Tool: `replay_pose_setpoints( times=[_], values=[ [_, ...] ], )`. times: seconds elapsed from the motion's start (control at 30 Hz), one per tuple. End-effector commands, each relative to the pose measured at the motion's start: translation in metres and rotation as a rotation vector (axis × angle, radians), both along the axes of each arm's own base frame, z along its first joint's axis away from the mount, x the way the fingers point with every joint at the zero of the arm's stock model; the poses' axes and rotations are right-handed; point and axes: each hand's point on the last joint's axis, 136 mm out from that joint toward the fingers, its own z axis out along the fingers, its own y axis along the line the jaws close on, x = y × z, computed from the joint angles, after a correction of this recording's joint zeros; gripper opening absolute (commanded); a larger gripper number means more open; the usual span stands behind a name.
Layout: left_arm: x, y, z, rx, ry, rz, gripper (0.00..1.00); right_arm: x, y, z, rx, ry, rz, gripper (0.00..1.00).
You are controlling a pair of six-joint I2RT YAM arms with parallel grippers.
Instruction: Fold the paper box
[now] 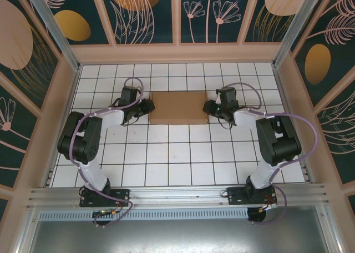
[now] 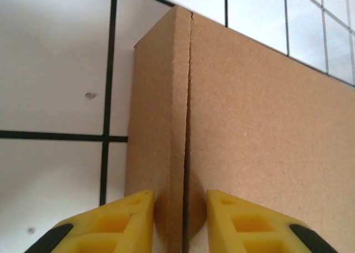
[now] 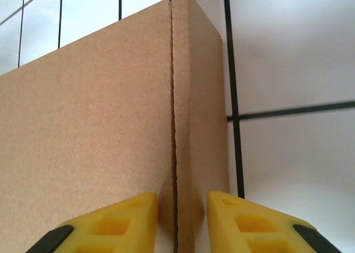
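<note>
The paper box (image 1: 177,107) lies folded as a flat brown rectangle on the white tiled floor, towards the back middle. My left gripper (image 1: 147,107) is at its left end and my right gripper (image 1: 208,109) at its right end. In the left wrist view the yellow fingers (image 2: 133,219) stand a little apart, straddling the seam between a narrow end strip and the wide panel (image 2: 266,125), with the tips at the cardboard. The right wrist view mirrors this: the gripper (image 3: 182,211) straddles the seam beside the wide panel (image 3: 83,125). Nothing is pinched between either pair of jaws.
White tiles with black grout (image 1: 177,158) stretch from the box to the arm bases. Pale frame rails (image 1: 177,53) and patterned walls close in the back and both sides.
</note>
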Motion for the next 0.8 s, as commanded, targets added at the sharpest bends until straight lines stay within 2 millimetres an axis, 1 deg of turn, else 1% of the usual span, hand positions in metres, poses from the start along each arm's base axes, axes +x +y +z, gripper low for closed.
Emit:
replay_pose_setpoints(
  times=[0.0,0.07,0.13,0.23,0.37,0.53,0.6,0.67,0.7,0.73,0.77],
  values=[
    [-0.001,-0.011,-0.019,-0.039,0.063,-0.009,0.28,0.012,-0.006,-0.015,-0.005,0.039,0.015,0.30],
    [0.015,-0.011,-0.012,-0.028,0.038,0.005,0.28,0.024,-0.008,-0.017,0.004,0.047,0.017,0.30],
    [0.029,-0.010,-0.010,-0.016,0.031,0.021,0.28,0.034,-0.011,-0.020,-0.002,0.051,0.017,0.31],
    [0.044,-0.005,-0.008,-0.003,0.025,0.043,0.28,0.043,-0.011,-0.023,0.004,0.063,0.030,0.30],
    [0.052,-0.001,-0.007,0.010,0.017,0.054,0.29,0.045,-0.003,-0.023,0.028,0.066,0.052,0.32],
    [0.058,0.002,-0.012,0.019,0.030,0.051,0.30,0.046,0.002,-0.025,0.051,0.072,0.050,0.34],
    [0.060,0.006,-0.008,0.024,0.022,0.060,0.30,0.045,0.001,-0.026,0.062,0.074,0.041,0.36],
    [0.062,0.006,0.000,0.023,0.010,0.056,0.33,0.045,0.000,-0.024,0.055,0.068,0.038,0.40],
    [0.062,0.007,0.003,0.027,0.005,0.051,0.35,0.046,-0.001,-0.021,0.050,0.060,0.037,0.41],
    [0.064,0.010,0.010,0.038,-0.004,0.056,0.41,0.046,-0.002,-0.015,0.046,0.049,0.041,0.43],
    [0.065,0.015,0.019,0.044,-0.024,0.065,0.45,0.047,-0.003,-0.008,0.041,0.034,0.041,0.46]
  ],
)
